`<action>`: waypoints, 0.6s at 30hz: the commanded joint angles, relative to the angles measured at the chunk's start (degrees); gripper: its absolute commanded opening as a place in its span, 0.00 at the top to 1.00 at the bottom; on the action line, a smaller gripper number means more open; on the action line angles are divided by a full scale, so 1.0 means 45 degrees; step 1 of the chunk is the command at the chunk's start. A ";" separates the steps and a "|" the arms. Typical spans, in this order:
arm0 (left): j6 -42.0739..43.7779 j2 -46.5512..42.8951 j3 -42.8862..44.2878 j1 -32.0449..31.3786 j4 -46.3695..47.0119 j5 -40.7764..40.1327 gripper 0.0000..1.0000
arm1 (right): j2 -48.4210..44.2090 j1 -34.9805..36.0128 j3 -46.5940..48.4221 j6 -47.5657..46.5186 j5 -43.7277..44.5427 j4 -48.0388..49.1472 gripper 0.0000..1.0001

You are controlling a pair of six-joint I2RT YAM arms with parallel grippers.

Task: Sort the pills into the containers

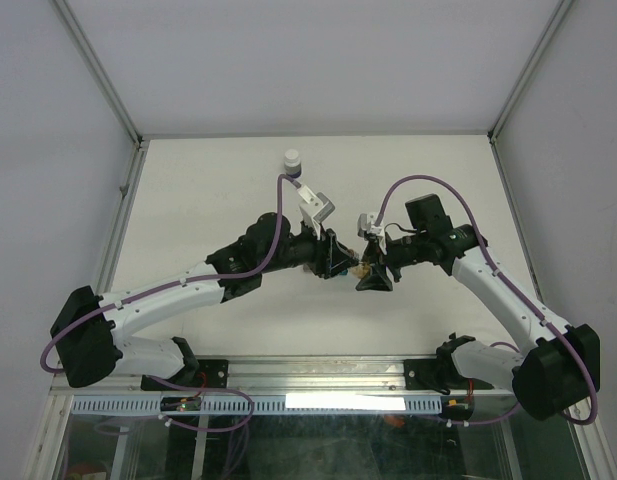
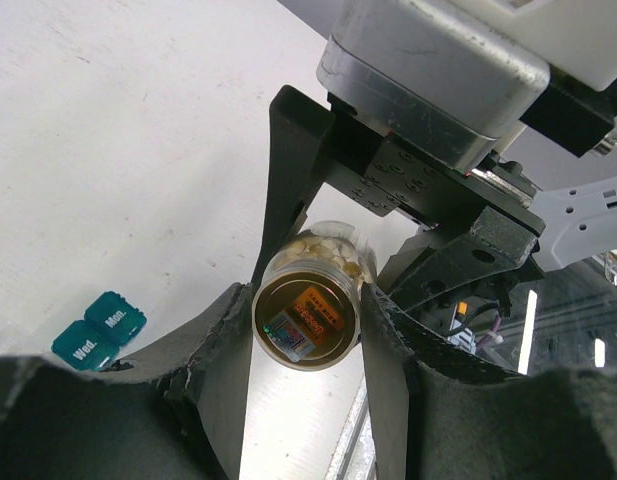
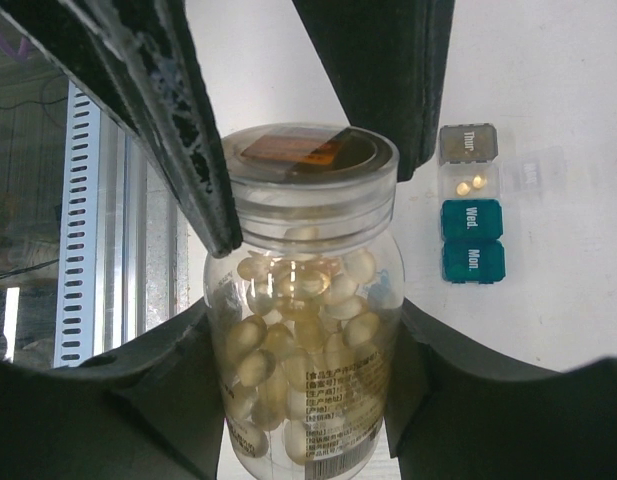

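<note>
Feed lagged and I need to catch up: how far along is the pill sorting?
Done: two pills lie in the open clear cell.
In hand: the right gripper holds the pill bottle, and the left gripper pinches its lid, which is on.
Left, likely: open the bottle, then fill the closed grey cell, Wed. cell and Mon. cell.

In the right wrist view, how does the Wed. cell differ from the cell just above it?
The Wed. cell is teal, the cell above clear. The Wed. cell's lid is shut; the cell above stands open, two pills showing inside. Both are square and alike in size.
</note>
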 commanded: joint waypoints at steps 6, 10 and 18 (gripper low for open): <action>0.0533 0.0375 0.0922 -0.0110 -0.0116 0.1169 0.55 | -0.0298 -0.0017 0.0512 -0.0004 -0.0360 0.0744 1.00; 0.0550 0.0398 0.0963 -0.0086 -0.0172 0.1264 0.55 | -0.0332 -0.0017 0.0507 0.0000 -0.0377 0.0755 1.00; 0.0726 0.0517 0.1015 -0.0001 -0.0137 0.2005 0.61 | -0.0343 -0.0018 0.0507 -0.0030 -0.0396 0.0740 1.00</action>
